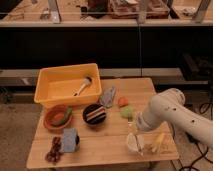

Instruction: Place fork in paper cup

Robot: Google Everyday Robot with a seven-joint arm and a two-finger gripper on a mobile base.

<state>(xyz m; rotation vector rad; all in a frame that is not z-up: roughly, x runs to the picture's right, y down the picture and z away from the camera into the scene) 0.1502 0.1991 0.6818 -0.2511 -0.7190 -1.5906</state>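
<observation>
**Fork at the paper cup: the placing step is in hand**

The white arm reaches down to the near right corner of the bench, and the tool sits right over the paper cup. The cup stands upright near the bench's front edge, with a short yellow piece lying just beside it on the right.

A thin grey line at the cup's mouth, running down past its near side, looks like the fork. I judge that it is in the tool's hold or partly inside the cup, but I cannot tell which, nor whether the tool is wide or narrow.

So the step in hand appears to be the last 1: getting the fork into the cup. If the fork is still held, the next move calls for keeping the fork steep and centred over the opening, then letting go and lifting straight up, so that the light cup is not tipped or dragged toward the edge.

The rest of the bench lies well apart from this: a yellow bin holding a light-handled utensil, a reddish-brown bowl, and a black bowl.
</observation>
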